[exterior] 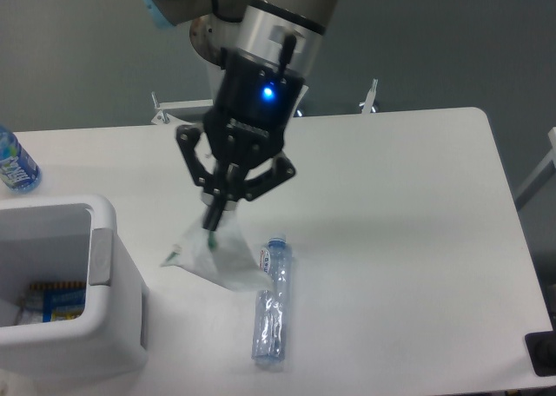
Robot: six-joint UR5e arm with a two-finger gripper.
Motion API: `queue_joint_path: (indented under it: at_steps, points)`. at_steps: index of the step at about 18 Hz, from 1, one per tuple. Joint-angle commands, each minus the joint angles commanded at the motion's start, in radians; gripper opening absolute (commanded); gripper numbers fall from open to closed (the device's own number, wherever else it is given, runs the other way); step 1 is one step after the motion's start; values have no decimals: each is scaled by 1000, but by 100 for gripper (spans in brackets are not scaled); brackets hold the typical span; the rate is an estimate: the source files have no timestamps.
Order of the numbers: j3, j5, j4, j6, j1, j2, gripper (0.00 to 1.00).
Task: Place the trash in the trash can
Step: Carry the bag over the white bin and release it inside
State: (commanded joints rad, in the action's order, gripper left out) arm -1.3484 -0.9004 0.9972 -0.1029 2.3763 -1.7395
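Observation:
My gripper (213,221) is shut on the top of a crumpled whitish translucent plastic wrapper (217,259), which hangs below it above the table, a little right of the trash can. The slim clear bottle (272,302) with a white-red label lies flat on the white table just right of the wrapper. The trash can (111,326), a boxy white bin with a grey tab on its right wall, stands at the lower left. Its opening shows some packaging inside.
A bottle with a bright blue label (15,164) stands at the table's left edge, behind the bin. The table's far edge runs behind the arm, and its right edge lies near x 600. A dark object (543,353) sits off the table's lower right corner.

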Motion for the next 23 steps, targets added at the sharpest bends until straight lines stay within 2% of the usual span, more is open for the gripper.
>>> queue_joint_path:
  at_steps: [5,8,11,13,15,17,18,19,20,23]
  points:
    - [0,-2,-34,45,-81,-8,0]
    - [-6,-2,-35,45,-138,-12,0]
    - [-2,-2,-51,40,-205,-50,1]
    - [-2,-3,-87,45,-245,-86,5]
    - [0,-2,-98,45,-269,-112,15]
    - [-8,-2,-98,45,-292,-124,20]
    - [-12,-3,-98,45,-295,-126,25]
    - [-14,-2,-98,40,-298,-129,35]
    - [-15,-3,-100,34,-299,-135,60]
    - [-14,-5,-100,31,-298,-135,91]
